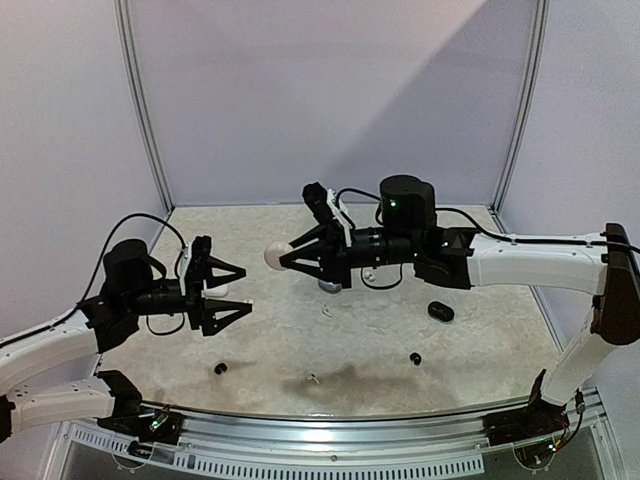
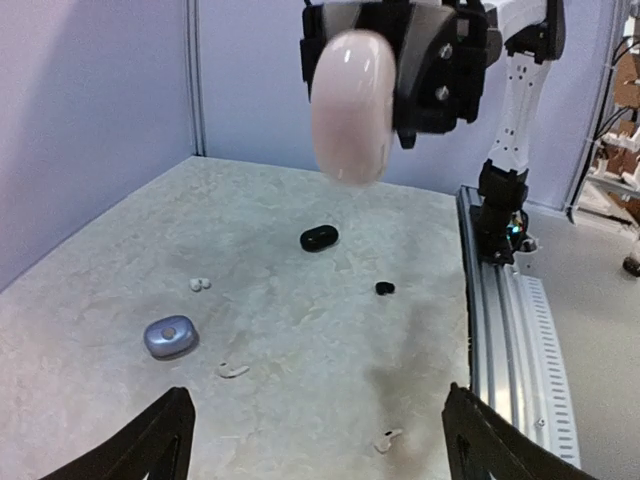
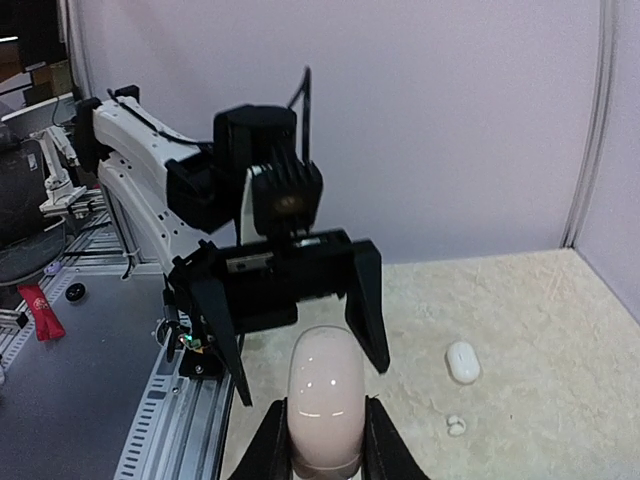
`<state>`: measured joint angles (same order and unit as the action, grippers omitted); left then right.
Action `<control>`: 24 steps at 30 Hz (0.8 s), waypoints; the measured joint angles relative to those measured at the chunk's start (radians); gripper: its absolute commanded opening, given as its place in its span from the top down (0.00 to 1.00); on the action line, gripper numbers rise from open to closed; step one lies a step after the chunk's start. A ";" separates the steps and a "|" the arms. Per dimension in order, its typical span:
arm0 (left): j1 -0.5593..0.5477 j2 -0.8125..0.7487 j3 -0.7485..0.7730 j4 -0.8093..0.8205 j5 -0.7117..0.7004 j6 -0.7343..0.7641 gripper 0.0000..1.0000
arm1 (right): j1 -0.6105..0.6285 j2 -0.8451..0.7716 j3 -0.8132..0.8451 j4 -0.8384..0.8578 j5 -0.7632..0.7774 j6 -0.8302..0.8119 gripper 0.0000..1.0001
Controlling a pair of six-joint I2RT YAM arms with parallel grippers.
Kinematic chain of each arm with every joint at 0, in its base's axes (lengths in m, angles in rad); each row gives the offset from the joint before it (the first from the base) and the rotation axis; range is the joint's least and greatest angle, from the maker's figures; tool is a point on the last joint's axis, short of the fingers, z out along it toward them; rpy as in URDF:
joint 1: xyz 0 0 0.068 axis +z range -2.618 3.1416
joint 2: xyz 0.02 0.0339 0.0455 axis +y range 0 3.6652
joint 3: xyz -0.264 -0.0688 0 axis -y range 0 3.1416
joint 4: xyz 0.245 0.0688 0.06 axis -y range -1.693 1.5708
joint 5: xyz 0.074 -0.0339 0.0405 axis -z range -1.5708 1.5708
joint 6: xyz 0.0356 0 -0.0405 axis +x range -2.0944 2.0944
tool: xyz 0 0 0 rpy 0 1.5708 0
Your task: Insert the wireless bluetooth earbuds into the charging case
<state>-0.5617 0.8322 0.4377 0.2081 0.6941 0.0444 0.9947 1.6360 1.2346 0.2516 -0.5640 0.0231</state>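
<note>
Left fingers spread wide at the bottom edge, nothing between them. Up top, right fingers hold a pale pebble case well off the desk. On the desk: black case mid, black bud right of it and nearer, blue-grey case left, two tiny white buds just beyond it, stemmed white bud beside it, second stemmed bud near the rail.

You're looking at one charging case held aloft and loose earbuds on the table.
The case is pale, pebble-smooth, shut and standing on end, pinched in the right gripper. The buds lie well apart: two white with short stems, two black buds.
</note>
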 measured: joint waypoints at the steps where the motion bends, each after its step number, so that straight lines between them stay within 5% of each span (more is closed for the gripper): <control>1: 0.000 0.004 -0.039 0.068 0.013 -0.045 0.16 | 0.000 0.003 0.000 0.025 -0.014 -0.008 1.00; 6: -0.005 0.006 -0.135 0.317 0.032 -0.190 0.23 | 0.005 0.038 0.002 0.140 -0.071 -0.029 1.00; 16: -0.071 0.061 -0.217 0.673 -0.028 -0.304 0.18 | 0.040 0.103 0.018 0.184 -0.101 -0.056 1.00; 20: -0.076 0.115 -0.222 0.746 -0.040 -0.314 0.26 | 0.053 0.116 0.045 0.174 -0.101 -0.075 1.00; 24: -0.084 0.135 -0.223 0.803 -0.053 -0.323 0.44 | 0.061 0.135 0.075 0.162 -0.101 -0.093 1.00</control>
<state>-0.6460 0.9676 0.2150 1.0111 0.6415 -0.2787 1.0561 1.7706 1.3094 0.4133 -0.6647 -0.0704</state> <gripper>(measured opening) 0.685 0.207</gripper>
